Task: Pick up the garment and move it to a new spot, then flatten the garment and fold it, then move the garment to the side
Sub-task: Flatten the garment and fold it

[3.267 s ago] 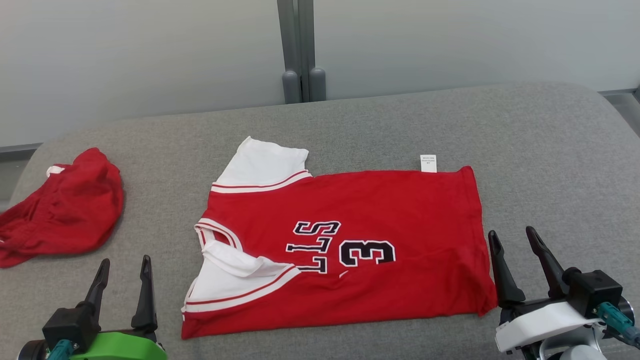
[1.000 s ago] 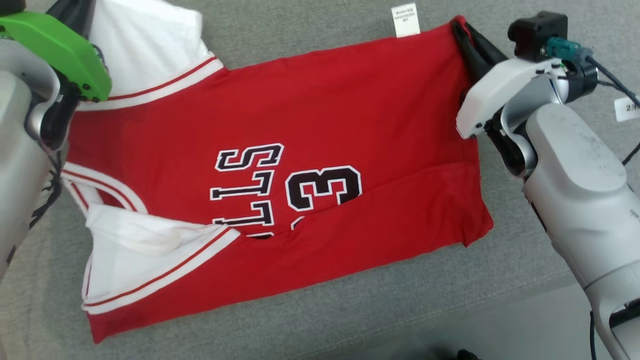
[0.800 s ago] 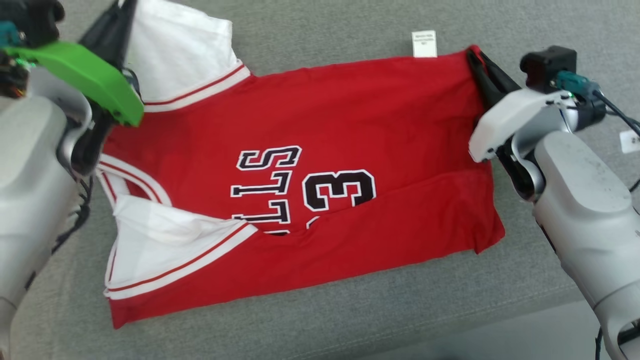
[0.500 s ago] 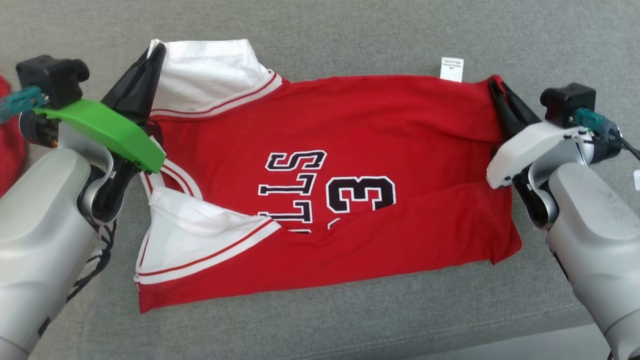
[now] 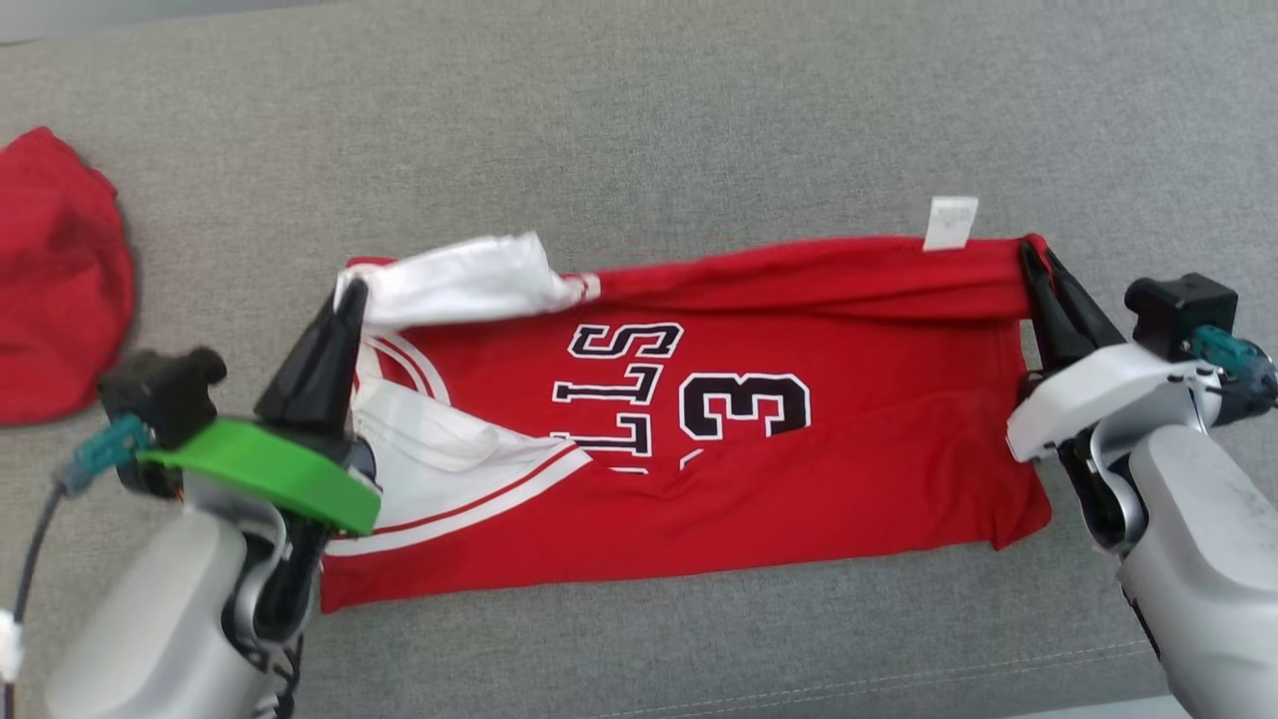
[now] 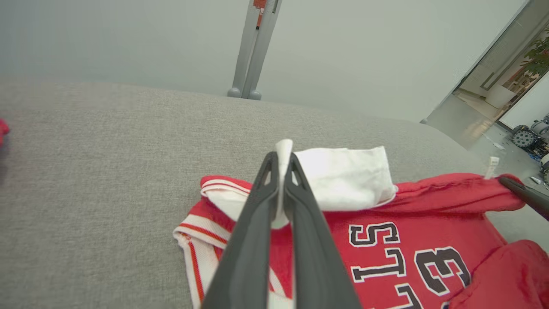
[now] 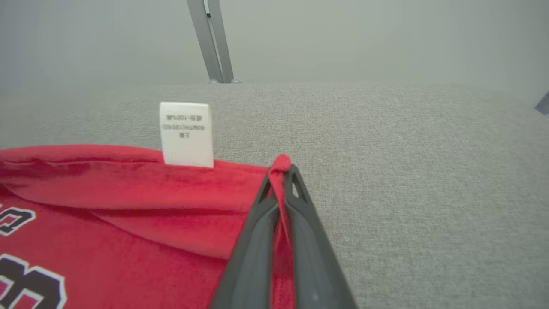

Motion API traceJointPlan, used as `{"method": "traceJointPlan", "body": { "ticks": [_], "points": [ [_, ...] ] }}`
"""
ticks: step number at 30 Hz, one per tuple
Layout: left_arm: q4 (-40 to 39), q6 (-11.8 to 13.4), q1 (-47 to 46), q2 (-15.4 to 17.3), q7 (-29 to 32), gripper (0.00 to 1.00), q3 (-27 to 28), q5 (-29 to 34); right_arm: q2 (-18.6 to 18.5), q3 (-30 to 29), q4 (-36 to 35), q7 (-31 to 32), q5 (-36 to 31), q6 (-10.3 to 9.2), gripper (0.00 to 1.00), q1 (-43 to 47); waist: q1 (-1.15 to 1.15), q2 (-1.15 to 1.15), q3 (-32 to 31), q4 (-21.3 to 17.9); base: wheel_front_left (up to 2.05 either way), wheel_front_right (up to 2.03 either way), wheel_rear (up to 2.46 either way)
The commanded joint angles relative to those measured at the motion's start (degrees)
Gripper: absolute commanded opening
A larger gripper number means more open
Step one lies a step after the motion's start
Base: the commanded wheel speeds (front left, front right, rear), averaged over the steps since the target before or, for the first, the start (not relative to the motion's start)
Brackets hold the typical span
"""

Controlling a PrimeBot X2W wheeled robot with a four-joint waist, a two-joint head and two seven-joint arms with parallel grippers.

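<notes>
The jersey point(image 5: 759, 439) lay on the grey cushion point(image 5: 639, 120), stretched crosswise between the two grippers, with its collar end toward the robot's left and its hem toward the right. The left gripper point(image 5: 347, 300) was clamped on the far white sleeve point(image 5: 469, 280). In the left wrist view its fingers point(image 6: 253, 223) met at the tips, with a strip of white cloth pinched between them. The right gripper point(image 5: 1036, 262) was clamped on the far hem corner, and in the right wrist view a nub of red cloth stood up between its closed tips.

Between the two grips, the far edge of the jersey was gathered into a raised ridge that ran straight from one gripper to the other. The held sleeve drooped along the jersey's far edge. A white tag point(image 5: 950, 222) stuck up from that ridge, just beside the right gripper.

The rest of the jersey lay flat on the cushion on the robot's side of the ridge, with the black number 3 point(image 5: 744, 404) about midway between the grippers. The near sleeve point(image 5: 439, 469) lay lower than the left gripper's green cover point(image 5: 265, 474).

A red cloth point(image 5: 55, 280) lay well apart, at the cushion's left end.
</notes>
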Motion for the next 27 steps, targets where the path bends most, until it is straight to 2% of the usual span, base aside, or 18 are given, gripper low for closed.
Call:
{"method": "traceJointPlan", "body": {
  "ticks": [1, 6, 10, 11, 12, 13, 21, 27],
  "points": [
    [-0.68, 0.44, 2.50, -0.62, -0.17, 0.00, 1.26, 1.02, -0.09, -0.97, -1.23, -0.25, -0.63, -0.11, 0.00, 1.73, 0.00, 0.00, -0.97, 0.46, 0.00, 0.00, 0.00],
    [-1.36, 1.15, 10.43, -3.05, -0.17, 0.00, 4.83, 3.30, 1.11, -3.58, -6.13, -0.23, -1.13, -0.11, 0.00, 8.04, 0.00, 0.00, -2.72, 0.74, 0.00, 0.00, 0.00],
    [-0.39, 0.54, 14.60, -5.13, -0.18, 0.00, 5.61, 5.09, 2.01, -4.74, -8.98, -0.23, -0.50, -0.11, 0.00, 12.69, 0.00, 0.00, -3.88, 0.85, 0.00, 0.00, 0.00],
    [-0.16, 0.77, 15.02, -5.41, -0.18, 0.09, 6.06, 5.61, 2.10, -5.12, -9.71, -0.23, -0.55, -0.11, 0.46, 13.46, 0.00, 0.00, -4.08, 0.87, 0.00, 0.00, 0.00],
    [0.12, 1.25, 15.40, -5.71, -0.18, 0.75, 6.61, 6.56, 2.34, -4.91, -10.22, -0.23, -0.18, -0.11, 1.00, 14.61, 0.00, 0.00, -4.34, 0.87, 0.00, 0.00, 0.00],
    [0.36, 1.31, 15.93, -6.21, -0.18, 1.00, 6.95, 7.11, 2.38, -4.81, -10.79, -0.23, -0.12, -0.11, 1.00, 15.35, 0.00, 0.00, -4.52, 0.81, 0.00, 0.00, 0.00],
    [-1.34, 0.83, 18.14, -9.62, -0.17, 1.00, 14.23, 13.55, 1.60, -5.64, -15.84, -0.23, 1.30, -0.11, 1.00, 18.84, 0.00, 0.00, -5.94, 0.51, 0.00, 0.00, 0.00],
    [-5.40, 0.71, 19.59, -13.13, -0.11, 1.00, 24.15, 22.90, 1.56, -6.42, -12.71, -0.23, 1.37, -0.11, 1.00, 17.59, 0.00, 0.00, -6.30, 0.59, 0.00, 0.00, 0.00]
  ]
}}
